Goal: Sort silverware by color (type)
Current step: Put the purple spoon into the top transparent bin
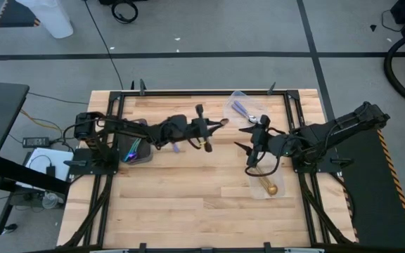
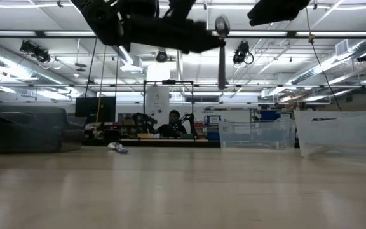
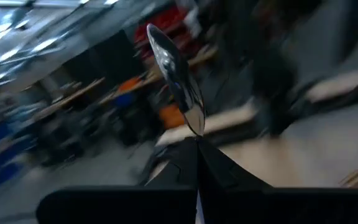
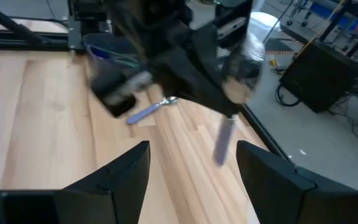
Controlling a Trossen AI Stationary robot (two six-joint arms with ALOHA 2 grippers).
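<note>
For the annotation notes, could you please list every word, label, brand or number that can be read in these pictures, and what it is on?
None can be read.
The signs and boxes in the room behind the table in the low view are too small and blurred.
No visible spoon or clear container shows any print.

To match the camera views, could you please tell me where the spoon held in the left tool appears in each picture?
High view: the held spoon is mid-table, at the left tool's tip.
Low view: upper middle, hanging upright.
Left wrist view: centre, jutting past the shut tool.
Right wrist view: right of centre, lilac handle down.
Shared landmark: the loose lilac spoon lying on the table, except left wrist.
</note>
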